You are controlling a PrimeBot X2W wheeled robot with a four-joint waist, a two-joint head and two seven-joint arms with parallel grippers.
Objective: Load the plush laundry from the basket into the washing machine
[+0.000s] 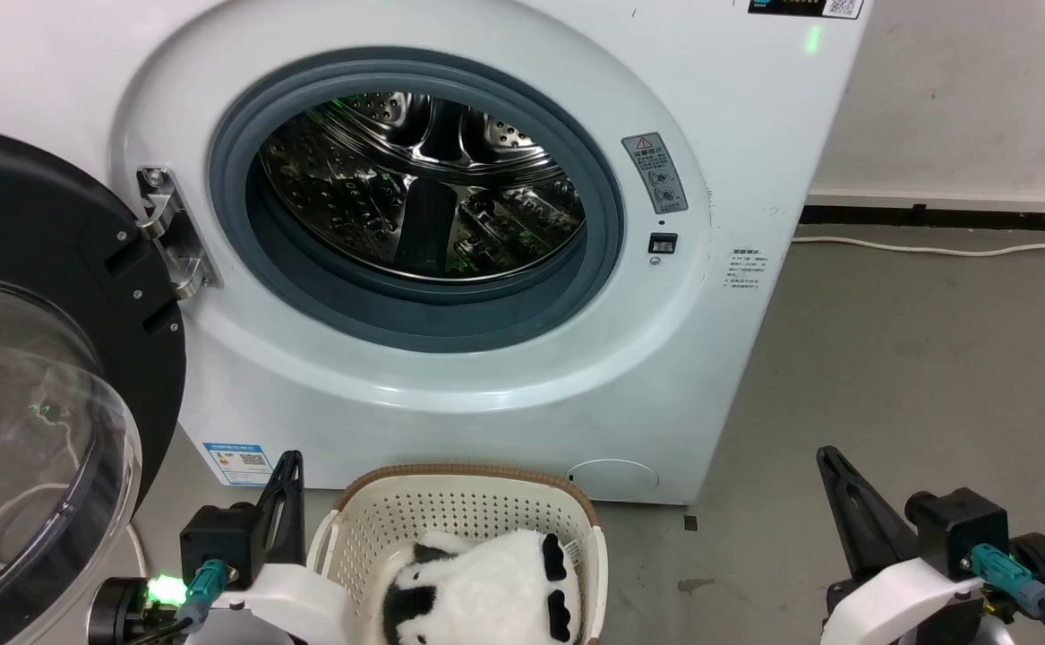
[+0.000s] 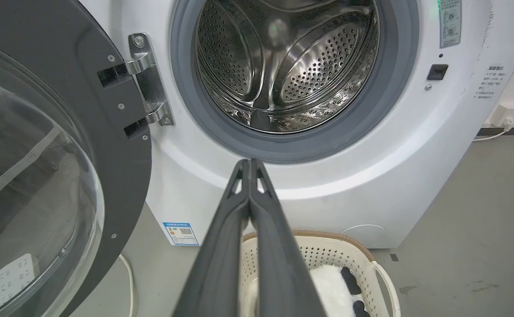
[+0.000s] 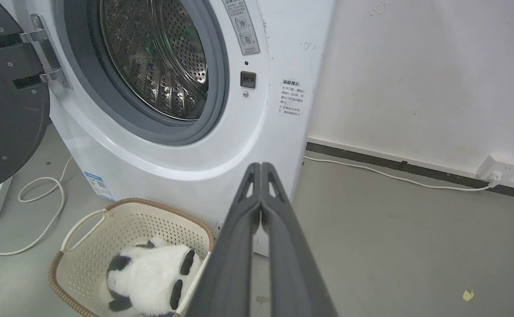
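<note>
**Grabbing the panda: soft, light and easy to fumble**

Quick read of the setup. The fluffy white plush laundry [image 1: 486, 582] with black patches is slumped low inside the small cream perforated plastic basket [image 1: 450, 473] with the brown woven-look rim. That basket sits on the grey floor [image 1: 889, 358] right in front of the big white front-loading washing machine [image 1: 755, 179]. The black-framed clear bubble door [image 1: 38, 224] stands wide open on the left. The steel perforated drum [image 1: 423, 179] looks empty, so I'd say nothing's loaded yet.

Both hands are idle. The left gripper [image 2: 250, 164] is just left of the basket, its two long dark fingers pressed together on nothing. The right gripper [image 3: 261, 166] is the same, well off to the basket's right.

Handling-wise, my guess is it's light, squishy and not fragile at all. The catch is the pile, because a shallow pinch would probably only catch fluff and slide off. I'd open wide and take a deep bite across the white body, or go for a black limb where it's narrower. Expect it to flop and dangle, so it needs lifting well clear of the rim and over the grey rubber ring [image 1: 415, 313] of the port. The basket looks light too and might tag along if the toy snags.
</note>
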